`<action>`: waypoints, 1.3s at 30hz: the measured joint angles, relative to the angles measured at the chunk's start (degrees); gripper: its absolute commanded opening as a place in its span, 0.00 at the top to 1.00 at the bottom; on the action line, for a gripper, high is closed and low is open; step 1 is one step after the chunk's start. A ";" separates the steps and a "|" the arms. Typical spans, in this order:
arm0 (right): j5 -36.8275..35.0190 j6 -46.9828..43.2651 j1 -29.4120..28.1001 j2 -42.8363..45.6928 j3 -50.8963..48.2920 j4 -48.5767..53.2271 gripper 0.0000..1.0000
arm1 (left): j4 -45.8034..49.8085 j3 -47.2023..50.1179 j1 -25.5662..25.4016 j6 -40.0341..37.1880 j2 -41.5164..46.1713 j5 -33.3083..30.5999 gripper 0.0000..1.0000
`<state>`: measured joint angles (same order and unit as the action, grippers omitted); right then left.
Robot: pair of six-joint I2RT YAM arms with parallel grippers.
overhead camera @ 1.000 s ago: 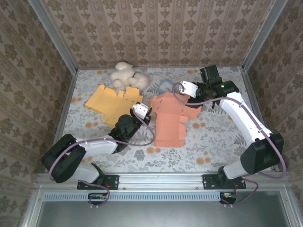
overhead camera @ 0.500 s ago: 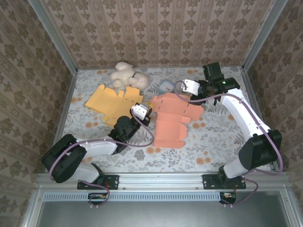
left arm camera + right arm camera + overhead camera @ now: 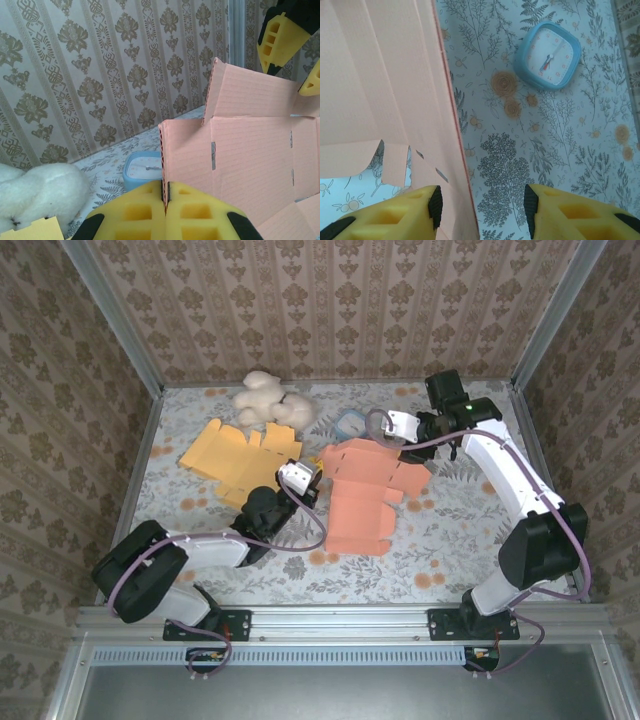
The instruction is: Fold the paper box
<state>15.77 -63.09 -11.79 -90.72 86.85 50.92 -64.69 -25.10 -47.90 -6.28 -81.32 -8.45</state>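
Salmon-pink corrugated paper box [image 3: 362, 495] lay partly unfolded in the middle of the table, between the two arms, with its far panels lifted. Brown damask-patterned wallpaper walls [image 3: 330, 300] closed in three sides, and a pale floral-printed tabletop [image 3: 450, 550] carried everything. Left of the paper box lay a flat yellow cardboard box blank [image 3: 222, 455]. Behind that sat a cream plush toy [image 3: 265, 400]. Just beyond the paper box lay a small blue rounded-square clock [image 3: 547, 55], its dial marks too small to read. The left gripper [image 3: 165, 200] had its yellow foam fingers pressed together, pinching the paper box's raised left edge. The right gripper [image 3: 480, 210] stood with jaws spread, straddling a lifted panel's edge, which ran close beside one finger
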 measured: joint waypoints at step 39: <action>5.86 -2.82 -0.46 -1.27 0.48 5.18 1.00 | -2.19 0.09 -1.95 -1.05 -0.39 -0.22 0.84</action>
<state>21.63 -65.91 -12.25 -91.98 87.33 56.10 -66.87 -25.02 -49.84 -7.33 -81.71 -8.67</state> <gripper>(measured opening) 0.058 0.097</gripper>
